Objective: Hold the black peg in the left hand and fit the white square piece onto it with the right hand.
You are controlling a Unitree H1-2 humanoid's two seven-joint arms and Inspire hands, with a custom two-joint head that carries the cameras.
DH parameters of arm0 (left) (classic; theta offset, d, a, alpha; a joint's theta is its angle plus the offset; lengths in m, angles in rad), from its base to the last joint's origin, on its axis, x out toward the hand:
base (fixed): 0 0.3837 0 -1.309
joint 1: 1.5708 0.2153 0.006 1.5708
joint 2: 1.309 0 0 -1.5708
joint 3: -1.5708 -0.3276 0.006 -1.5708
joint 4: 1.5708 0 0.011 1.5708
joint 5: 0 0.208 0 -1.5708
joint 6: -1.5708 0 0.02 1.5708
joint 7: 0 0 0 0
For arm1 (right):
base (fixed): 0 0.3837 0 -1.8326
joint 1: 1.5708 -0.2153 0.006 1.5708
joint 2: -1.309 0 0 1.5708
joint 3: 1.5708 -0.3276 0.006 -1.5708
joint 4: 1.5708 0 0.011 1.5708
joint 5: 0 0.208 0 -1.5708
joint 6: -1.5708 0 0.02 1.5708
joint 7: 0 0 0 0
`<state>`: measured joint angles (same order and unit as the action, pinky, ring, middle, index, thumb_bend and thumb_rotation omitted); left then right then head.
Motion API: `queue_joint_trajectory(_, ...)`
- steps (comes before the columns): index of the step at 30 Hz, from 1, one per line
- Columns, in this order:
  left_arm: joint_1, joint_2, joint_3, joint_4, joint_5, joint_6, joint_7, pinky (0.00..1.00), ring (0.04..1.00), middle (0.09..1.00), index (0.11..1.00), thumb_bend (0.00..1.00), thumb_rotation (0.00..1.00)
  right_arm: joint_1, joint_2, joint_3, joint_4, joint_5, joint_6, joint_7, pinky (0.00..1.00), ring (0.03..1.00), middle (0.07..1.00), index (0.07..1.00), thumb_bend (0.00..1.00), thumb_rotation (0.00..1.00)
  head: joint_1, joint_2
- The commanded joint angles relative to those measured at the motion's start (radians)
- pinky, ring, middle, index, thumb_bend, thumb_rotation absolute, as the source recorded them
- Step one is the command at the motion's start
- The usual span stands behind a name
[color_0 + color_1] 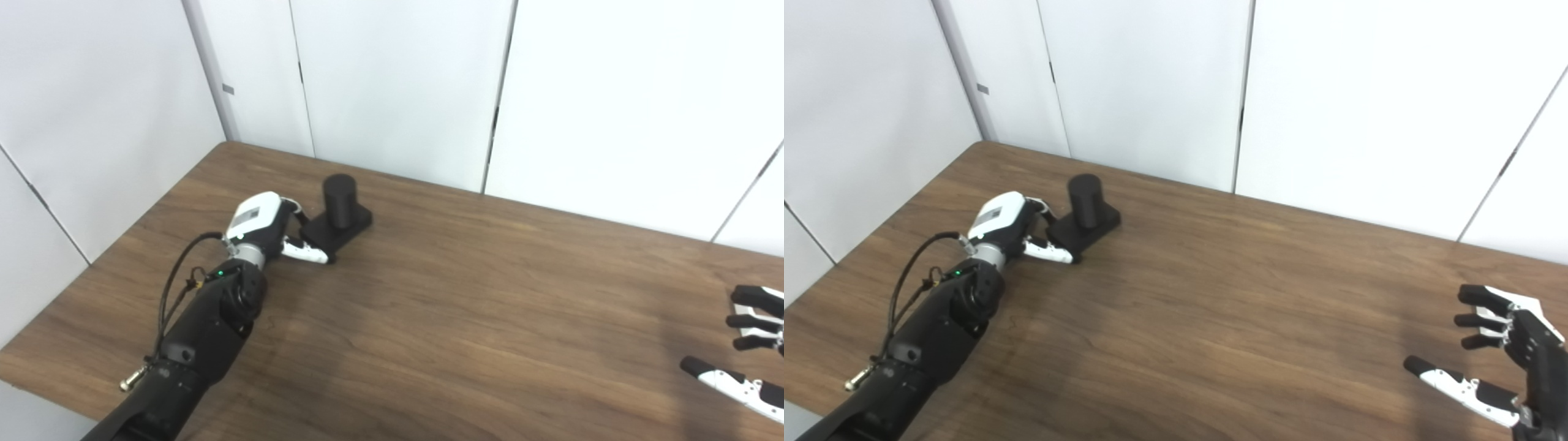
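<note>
Your wooden table [465,318] carried the black peg [339,201] upright on its square base at the far left. Your left hand [269,229] touched that base, fingers pinching its near edge. Your right hand [1500,355], spread and empty, waited well apart; I couldn't clearly see the white piece.

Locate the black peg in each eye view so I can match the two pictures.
Left eye view: the black peg stands upright on its flat black base, left of centre, near the table's far edge, with the left hand at the base.
Right eye view: the same peg sits further left in the picture.
Shared landmark: the table's far left corner, just behind and left of the peg.
</note>
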<state>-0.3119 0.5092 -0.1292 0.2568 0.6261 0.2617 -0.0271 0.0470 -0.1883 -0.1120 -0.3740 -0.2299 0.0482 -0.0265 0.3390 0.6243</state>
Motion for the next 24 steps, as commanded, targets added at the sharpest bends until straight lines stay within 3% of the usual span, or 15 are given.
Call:
queue_joint_trajectory(1, -0.001, -0.012, -0.054, -0.030, -0.026, -0.069, -0.060, 0.80, 0.894, 0.854, 0.485, 0.52, 0.06, -0.020, -0.010, -0.006, -0.031, -0.006, -0.015, -0.004, 0.46, 0.603, 0.695, 0.679, 0.47, 0.00, -0.005, 0.003)
queue_joint_trajectory(8, 0.025, -0.020, -0.138, -0.104, -0.057, -0.142, -0.129, 0.85, 0.920, 0.871, 0.487, 0.52, 0.06, -0.024, -0.005, -0.004, -0.029, -0.007, -0.015, -0.005, 0.46, 0.602, 0.694, 0.681, 0.48, 0.00, -0.035, 0.011)
queue_joint_trajectory(18, 0.045, -0.022, -0.273, -0.185, -0.039, -0.246, -0.198, 0.76, 0.886, 0.861, 0.487, 0.52, 0.07, -0.024, 0.007, 0.000, -0.036, -0.027, -0.004, -0.010, 0.48, 0.614, 0.705, 0.691, 0.50, 0.00, -0.097, 0.029)
queue_joint_trajectory(24, 0.039, -0.015, -0.334, -0.228, -0.054, -0.275, -0.293, 0.80, 0.912, 0.882, 0.489, 0.52, 0.07, -0.027, 0.013, -0.003, -0.022, -0.005, 0.004, -0.008, 0.50, 0.625, 0.715, 0.692, 0.50, 0.00, -0.149, 0.047)
